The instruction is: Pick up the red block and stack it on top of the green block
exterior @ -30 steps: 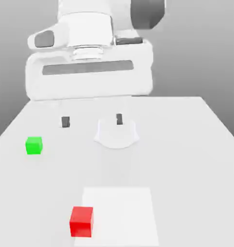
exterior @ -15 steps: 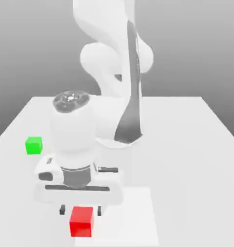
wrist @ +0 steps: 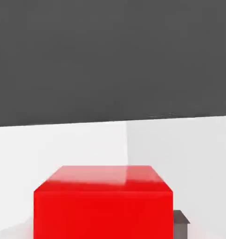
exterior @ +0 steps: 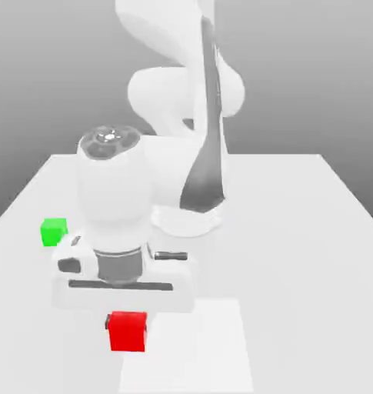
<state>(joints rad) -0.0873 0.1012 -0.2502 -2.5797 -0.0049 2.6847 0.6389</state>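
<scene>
Clearly, the pincer (exterior: 127,322) grips the red block (exterior: 128,332); the green block (exterior: 54,232) lies apart (toward the exterior view's left, nearer the arm's base).

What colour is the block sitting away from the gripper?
The block is bright green, seen best in the exterior view.

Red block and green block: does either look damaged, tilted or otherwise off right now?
Nothing stands out. The red block sits level between the closed fingers of the pincer, and the green block rests flat on the table; both look intact.
</scene>
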